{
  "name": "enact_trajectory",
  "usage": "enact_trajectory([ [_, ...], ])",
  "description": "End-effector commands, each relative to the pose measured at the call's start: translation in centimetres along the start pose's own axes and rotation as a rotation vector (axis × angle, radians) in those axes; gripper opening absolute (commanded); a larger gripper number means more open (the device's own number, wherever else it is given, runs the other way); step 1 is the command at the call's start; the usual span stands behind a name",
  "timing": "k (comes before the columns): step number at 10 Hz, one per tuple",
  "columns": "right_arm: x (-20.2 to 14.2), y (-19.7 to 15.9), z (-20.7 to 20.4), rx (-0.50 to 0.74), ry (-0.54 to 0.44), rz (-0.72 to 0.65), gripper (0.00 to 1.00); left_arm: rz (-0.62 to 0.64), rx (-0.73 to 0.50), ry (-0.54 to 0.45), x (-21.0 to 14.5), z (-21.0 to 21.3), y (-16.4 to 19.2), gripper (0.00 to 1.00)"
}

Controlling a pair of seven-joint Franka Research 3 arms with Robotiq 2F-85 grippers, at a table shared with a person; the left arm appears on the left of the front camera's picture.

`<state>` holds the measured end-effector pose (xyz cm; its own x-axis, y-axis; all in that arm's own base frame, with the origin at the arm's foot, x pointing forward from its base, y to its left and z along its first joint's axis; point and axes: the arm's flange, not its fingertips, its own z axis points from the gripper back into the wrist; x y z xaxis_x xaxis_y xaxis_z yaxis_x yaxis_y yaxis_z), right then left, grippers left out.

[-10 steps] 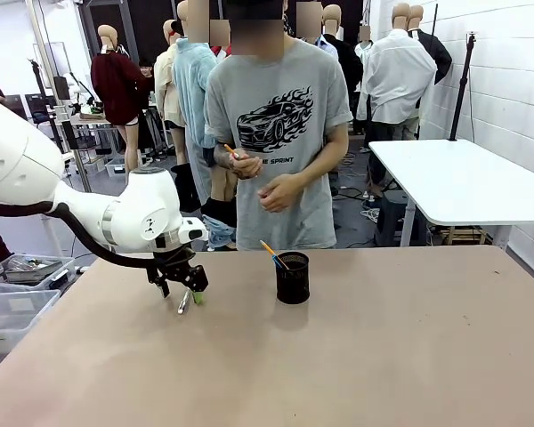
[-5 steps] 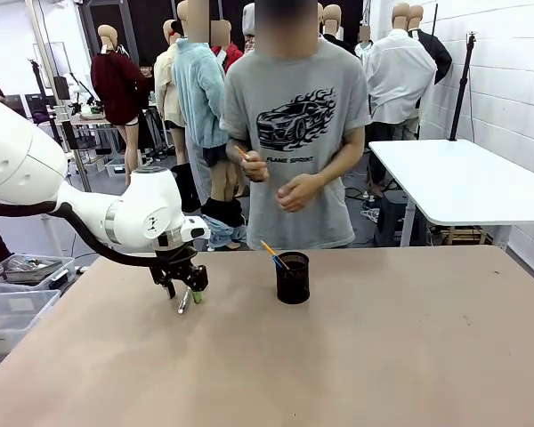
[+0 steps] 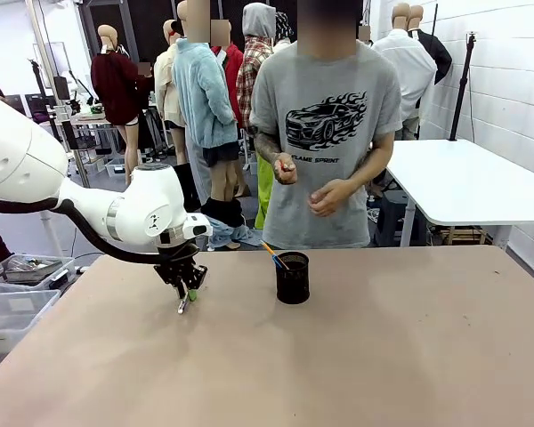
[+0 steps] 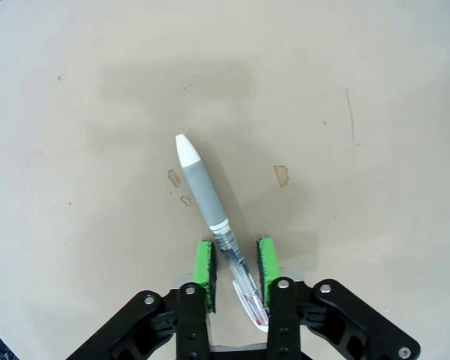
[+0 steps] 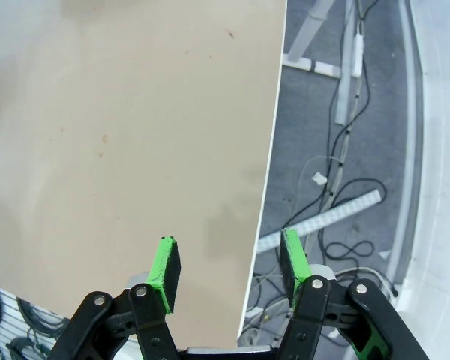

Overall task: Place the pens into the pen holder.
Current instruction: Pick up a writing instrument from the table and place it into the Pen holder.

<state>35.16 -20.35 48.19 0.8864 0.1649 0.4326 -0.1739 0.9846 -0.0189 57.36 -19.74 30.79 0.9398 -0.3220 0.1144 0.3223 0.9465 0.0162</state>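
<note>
Silver-white pen (image 4: 199,184) lies between the closing left fingers (image 4: 205,262), tip near the counter (image 3: 383,356), left of the pen holder (image 3: 292,277). Two pens (image 3: 272,253) already stand in it, so this one is yet to go in; right fingers (image 5: 165,262) spread wide, empty.

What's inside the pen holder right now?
An orange pencil and a blue pen stick out over the left rim of the pen holder. The dark mesh wall hides their lower parts and anything at the bottom.
</note>
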Motion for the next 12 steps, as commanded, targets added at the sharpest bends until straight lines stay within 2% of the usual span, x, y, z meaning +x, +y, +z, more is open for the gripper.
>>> enact_trajectory([
  [1,0.1,0.1,-0.2,-0.023,0.002,-0.002,0.68,0.027,0.074,0.012,-0.3,-1.5,-0.2,0.0],
  [4,0.1,0.1,-0.2,-0.023,0.002,-0.002,0.68,0.013,0.064,0.026,-0.1,-1.6,0.5,0.0],
  [6,0.1,0.1,-0.2,-0.023,0.002,-0.002,0.68,-0.081,-0.04,-0.1,-0.5,1.8,1.4,0.0],
  [8,0.1,0.1,-0.2,-0.023,0.002,-0.002,0.68,-0.216,-0.259,-0.245,-0.8,5.5,1.7,0.0],
  [9,0.1,0.1,-0.2,-0.023,0.002,-0.002,0.68,-0.274,-0.328,-0.287,-0.8,6.2,1.9,0.0],
  [11,0.1,0.1,-0.2,-0.023,0.002,-0.002,0.68,-0.338,-0.449,-0.292,-1.2,6.6,2.3,0.0],
  [12,0.1,0.1,-0.2,-0.023,0.002,-0.002,0.68,-0.382,-0.535,-0.351,-1.4,6.9,2.4,0.0],
])
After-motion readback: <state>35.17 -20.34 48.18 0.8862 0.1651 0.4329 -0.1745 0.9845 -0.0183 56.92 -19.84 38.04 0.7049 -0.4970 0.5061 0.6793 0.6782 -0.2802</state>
